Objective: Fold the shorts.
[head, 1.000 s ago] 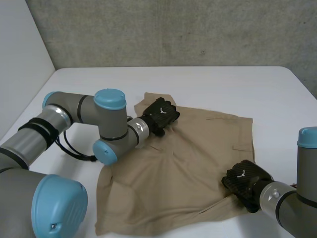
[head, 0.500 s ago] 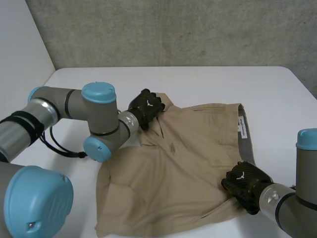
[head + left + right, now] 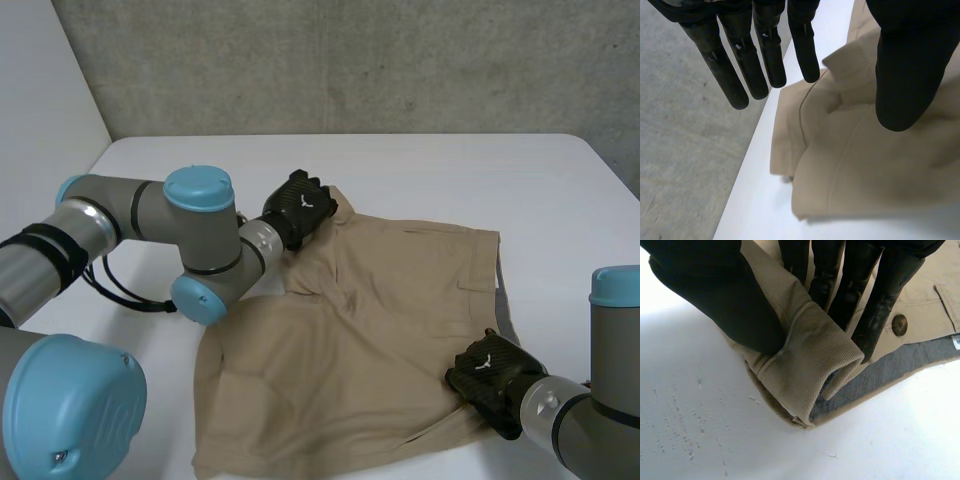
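For a clean fold, the far left corner of the khaki shorts (image 3: 370, 330) should be pinned by the left hand (image 3: 300, 208), its fingers straight and apart, seemingly just above the cloth. The near right edge, clamped in the right hand (image 3: 488, 372), should be carried across evenly. The shorts are spread rumpled on the tabletop (image 3: 450, 170), grey lining showing.

head camera looks down from behind; wrist cameras sit close, all sharing the shorts (image 3: 380, 320).
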Robot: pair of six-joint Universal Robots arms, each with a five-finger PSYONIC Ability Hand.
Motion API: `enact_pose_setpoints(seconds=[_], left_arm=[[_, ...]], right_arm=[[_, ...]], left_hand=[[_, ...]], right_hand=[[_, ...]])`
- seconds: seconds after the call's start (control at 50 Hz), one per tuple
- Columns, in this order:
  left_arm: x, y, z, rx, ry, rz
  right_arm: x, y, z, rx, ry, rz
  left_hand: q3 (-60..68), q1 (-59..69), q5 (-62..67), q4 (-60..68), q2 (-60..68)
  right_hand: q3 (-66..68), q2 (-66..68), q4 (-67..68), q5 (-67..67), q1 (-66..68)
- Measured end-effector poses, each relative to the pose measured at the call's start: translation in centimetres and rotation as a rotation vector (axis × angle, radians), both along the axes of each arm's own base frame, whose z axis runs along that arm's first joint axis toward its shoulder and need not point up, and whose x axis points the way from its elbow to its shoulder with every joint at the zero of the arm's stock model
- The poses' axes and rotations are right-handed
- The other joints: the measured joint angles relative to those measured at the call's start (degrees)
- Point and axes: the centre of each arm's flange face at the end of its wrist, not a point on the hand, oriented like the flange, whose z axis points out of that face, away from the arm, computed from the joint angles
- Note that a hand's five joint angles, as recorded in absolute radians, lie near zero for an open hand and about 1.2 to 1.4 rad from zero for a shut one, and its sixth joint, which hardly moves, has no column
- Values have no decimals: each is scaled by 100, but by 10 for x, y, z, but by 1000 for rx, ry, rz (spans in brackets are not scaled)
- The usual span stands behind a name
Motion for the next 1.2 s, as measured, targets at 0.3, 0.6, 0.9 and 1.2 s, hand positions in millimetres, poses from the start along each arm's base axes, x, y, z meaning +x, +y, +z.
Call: enact_pose_setpoints(seconds=[0.3,0.6,0.9,1.2], left_arm=[[-13,-2,5,-29,32,-90],[-14,1,-6,17,13,-134],[-14,3,-10,21,0,-144],[-16,4,-9,-2,-14,-153]], right_arm=[[0,0,-2,7,3,0],[0,0,-5,17,5,0],[0,0,-7,24,9,-1],[0,0,-7,25,9,-1]], left_hand=[[82,83,76,65,94],[350,351,336,340,348],[-114,-145,-195,-195,-152],[-36,-28,-47,-72,-47]], right_hand=[[0,0,0,10,0],[0,20,0,10,0],[1,51,0,10,0],[1,54,0,10,0]])
